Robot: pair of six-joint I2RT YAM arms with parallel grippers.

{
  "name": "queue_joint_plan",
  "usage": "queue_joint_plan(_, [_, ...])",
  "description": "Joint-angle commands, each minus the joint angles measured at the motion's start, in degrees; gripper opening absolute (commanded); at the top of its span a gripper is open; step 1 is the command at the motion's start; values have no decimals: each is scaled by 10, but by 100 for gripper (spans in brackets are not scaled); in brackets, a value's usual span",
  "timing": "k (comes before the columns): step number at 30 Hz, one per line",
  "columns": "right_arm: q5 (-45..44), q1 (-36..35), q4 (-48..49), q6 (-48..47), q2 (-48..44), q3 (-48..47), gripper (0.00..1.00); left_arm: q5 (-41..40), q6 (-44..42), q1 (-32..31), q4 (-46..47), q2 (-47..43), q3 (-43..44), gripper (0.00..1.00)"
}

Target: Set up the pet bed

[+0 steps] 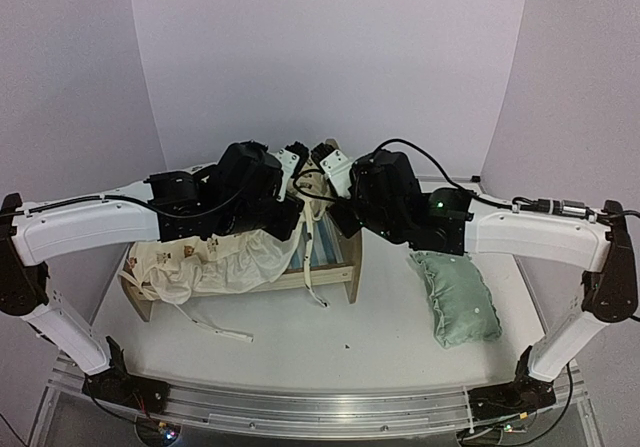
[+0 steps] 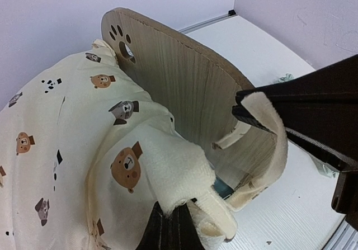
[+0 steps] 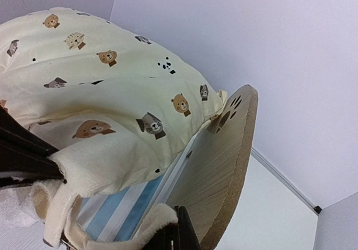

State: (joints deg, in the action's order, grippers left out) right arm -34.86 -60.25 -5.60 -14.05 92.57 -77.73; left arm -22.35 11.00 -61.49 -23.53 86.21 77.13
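The pet bed (image 1: 342, 273) stands at the table's middle left, its arched paw-print headboard (image 2: 184, 76) at the right end. A cream bear-print cushion (image 1: 215, 262) lies bunched in it over the blue-and-white striped base (image 3: 120, 211). My left gripper (image 1: 297, 157) hovers by the headboard, shut on a fleecy cream tie (image 2: 190, 177) at the cushion's corner. Close beside it, my right gripper (image 1: 324, 155) is shut on another cream tie (image 3: 159, 219) next to the headboard (image 3: 224, 166). That tie loops round to the right gripper's fingers (image 2: 291, 116) in the left wrist view.
A mint green pillow (image 1: 455, 295) lies on the table right of the bed. One loose cushion tie (image 1: 215, 329) trails onto the table in front of the bed, and another (image 1: 312, 267) hangs over the side rail. Walls close in behind.
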Motion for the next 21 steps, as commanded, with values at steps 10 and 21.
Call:
queue_joint_plan(10, [-23,1,-31,20,20,-7,0,14,12,2,33,-12,3,0])
queue_joint_plan(21, [-24,1,-56,82,19,38,10,23,13,1,39,-6,-3,0])
